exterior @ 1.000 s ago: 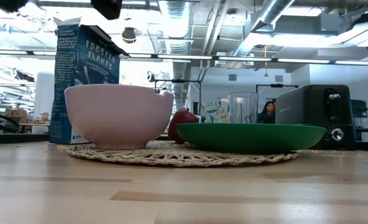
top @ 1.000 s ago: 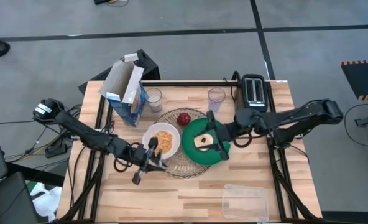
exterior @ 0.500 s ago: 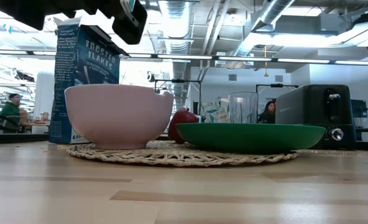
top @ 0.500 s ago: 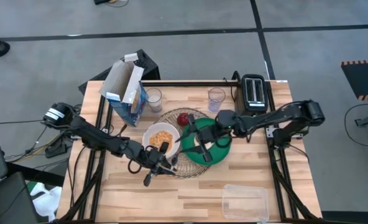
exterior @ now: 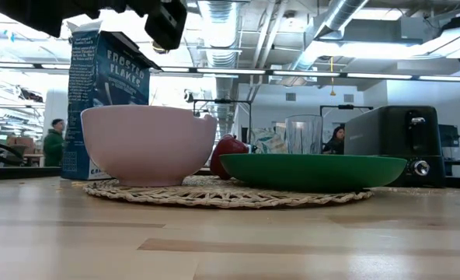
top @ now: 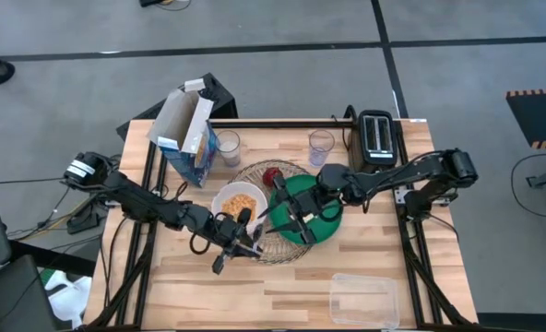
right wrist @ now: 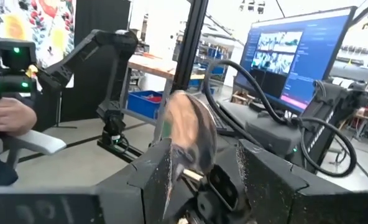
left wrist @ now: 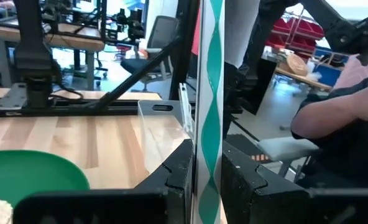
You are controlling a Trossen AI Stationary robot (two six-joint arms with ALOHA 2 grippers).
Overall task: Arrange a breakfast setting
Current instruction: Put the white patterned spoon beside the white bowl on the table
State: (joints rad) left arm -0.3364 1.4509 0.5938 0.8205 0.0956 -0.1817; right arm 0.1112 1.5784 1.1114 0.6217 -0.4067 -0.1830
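Note:
A spoon with a teal-and-white striped handle point(left wrist: 209, 93) stands nearly upright between my two grippers, above the near edge of the woven mat point(top: 255, 180). My left gripper point(top: 247, 229) is shut on the handle. My right gripper point(top: 287, 210) hovers over the green plate point(top: 330, 229), its open fingers on either side of the spoon's metal bowl point(right wrist: 187, 134). The white bowl point(top: 239, 205) with cereal, the plate and a red apple point(top: 271, 175) rest on the mat. My left gripper pinches the striped handle point(left wrist: 207, 158) between its two fingers. The fingers come level from the table's left and lie across the handle. The spoon is lifted clear and rises upright past the fingers. My right gripper: a gap shows beside the spoon's bowl point(right wrist: 204, 140); I cannot tell whether either finger touches it.
The cereal box point(top: 185, 138) stands open at the far left with a glass point(top: 229, 146) beside it. A second glass point(top: 321, 143) and the black toaster point(top: 376, 136) stand at the far right. A clear tub point(top: 363, 297) sits at the near right corner.
My left gripper has gone toward the table's right, along the near side of the white bowl. My right gripper has gone toward the table's left across the green plate, stopping close to the left gripper. Both have kept nearly still in the last half second.

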